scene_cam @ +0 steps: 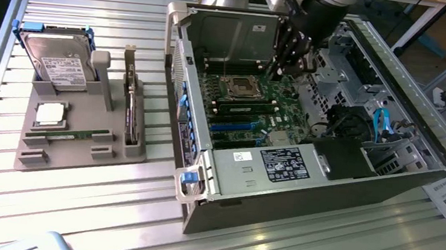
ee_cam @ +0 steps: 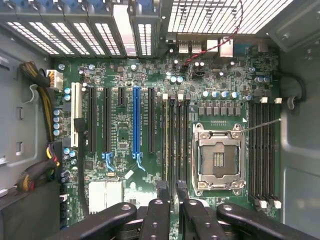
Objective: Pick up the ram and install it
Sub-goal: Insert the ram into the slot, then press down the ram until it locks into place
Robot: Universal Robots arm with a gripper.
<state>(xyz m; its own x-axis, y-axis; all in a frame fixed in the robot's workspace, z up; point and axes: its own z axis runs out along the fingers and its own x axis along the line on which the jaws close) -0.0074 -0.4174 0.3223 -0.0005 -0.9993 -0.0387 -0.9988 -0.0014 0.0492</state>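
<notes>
1. The ram (scene_cam: 69,133) is a long, thin green stick, narrow as a ruler. It stands on edge in two raised holders of the grey tray (scene_cam: 83,156) (its chips are too small for me to make out from here).
2. It sits just beside the square silver processor chip (scene_cam: 50,114), and the hard drive (scene_cam: 57,56) is propped up beyond that. The taller expansion card (scene_cam: 132,108) stands on edge on the side of the tray nearer the hand.
3. The ram is well apart from the gripper (scene_cam: 285,70). It is outside the computer case (scene_cam: 299,186) altogether, off toward the exterior view's left, and the case wall and the expansion card stand between the two.
4. The gripper itself hangs inside the open case, low over the motherboard (ee_cam: 125,150).
5. In the wrist view the gripper (ee_cam: 172,189) points at the bank of long black memory slots (ee_cam: 176,135). The processor socket (ee_cam: 218,159) lies just to one side of it.
6. The two fingers (ee_cam: 161,205) stand a little apart, and the board shows through the narrow gap between them. I see nothing pinched there, so the hand is partly open and holds nothing.
</notes>
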